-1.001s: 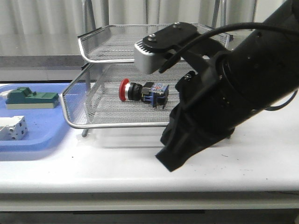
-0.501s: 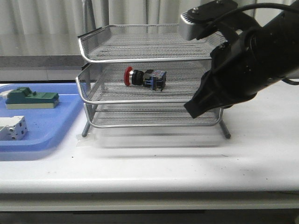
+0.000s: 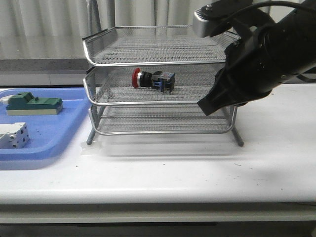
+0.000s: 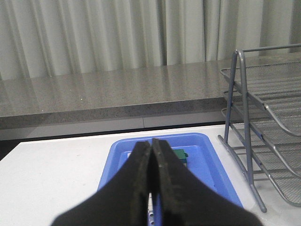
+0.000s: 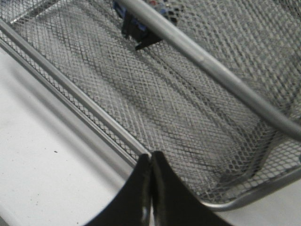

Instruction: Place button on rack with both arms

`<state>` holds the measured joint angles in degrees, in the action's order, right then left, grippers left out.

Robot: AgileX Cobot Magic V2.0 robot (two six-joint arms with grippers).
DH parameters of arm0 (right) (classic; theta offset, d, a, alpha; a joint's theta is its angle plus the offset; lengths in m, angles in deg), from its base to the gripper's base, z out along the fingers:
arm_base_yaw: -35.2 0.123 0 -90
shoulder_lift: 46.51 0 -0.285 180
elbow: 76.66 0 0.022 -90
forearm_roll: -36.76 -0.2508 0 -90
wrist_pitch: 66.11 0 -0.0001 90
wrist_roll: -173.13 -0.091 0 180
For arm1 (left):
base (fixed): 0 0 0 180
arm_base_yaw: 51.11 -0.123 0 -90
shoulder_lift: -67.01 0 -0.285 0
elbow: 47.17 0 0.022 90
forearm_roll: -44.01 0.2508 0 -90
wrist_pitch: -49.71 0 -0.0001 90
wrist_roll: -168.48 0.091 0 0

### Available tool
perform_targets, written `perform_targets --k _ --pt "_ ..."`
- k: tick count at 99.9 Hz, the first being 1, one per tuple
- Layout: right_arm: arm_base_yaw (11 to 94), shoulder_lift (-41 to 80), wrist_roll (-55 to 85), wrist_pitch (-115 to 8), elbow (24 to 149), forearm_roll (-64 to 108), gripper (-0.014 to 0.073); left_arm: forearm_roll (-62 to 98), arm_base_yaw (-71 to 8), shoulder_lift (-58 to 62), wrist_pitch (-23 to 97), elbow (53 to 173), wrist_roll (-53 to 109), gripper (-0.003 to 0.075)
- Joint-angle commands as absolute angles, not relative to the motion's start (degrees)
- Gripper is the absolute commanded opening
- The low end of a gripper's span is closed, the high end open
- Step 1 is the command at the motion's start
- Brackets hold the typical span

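The button, red-headed with a black and blue body, lies on its side in the middle tier of the silver wire rack. My right gripper is shut and empty, its tips at the front right corner of that middle tier. In the right wrist view the shut fingertips sit just at the tray's rim, and the button shows partly through the mesh. My left gripper is shut with nothing in it, held level short of the blue tray, out of the front view.
The blue tray lies left of the rack and holds a green block and a white-grey block. In the left wrist view the rack's mesh trays stand to one side. White table lies in front of the rack.
The middle tier, pulled out earlier, has slid back into the rack with the button on it. My right arm moved up and back to the right.
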<state>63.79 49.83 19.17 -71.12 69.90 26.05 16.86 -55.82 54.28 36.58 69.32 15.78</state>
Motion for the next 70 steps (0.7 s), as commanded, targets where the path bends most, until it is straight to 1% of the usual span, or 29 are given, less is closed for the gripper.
perform_targets --k 1,16,38,52,70 --pt "63.49 46.12 19.82 -73.45 71.72 26.38 -0.0061 15.97 -55.9 53.7 40.88 70.73 15.35 -0.002" --pt "63.49 41.55 19.77 -68.94 71.72 23.98 -0.0061 15.97 -55.9 53.7 40.88 70.73 15.35 -0.002" --pt "62.57 31.82 19.77 -63.78 71.03 20.61 -0.0061 15.97 -55.9 53.7 40.88 70.73 15.35 -0.002" --pt "57.68 26.42 19.77 -59.7 70.2 19.92 -0.0061 15.97 -55.9 53.7 40.88 70.73 15.35 -0.002" --pt "48.5 18.88 19.72 -52.49 69.45 19.7 -0.0061 15.97 -55.9 53.7 40.88 70.73 15.35 -0.002"
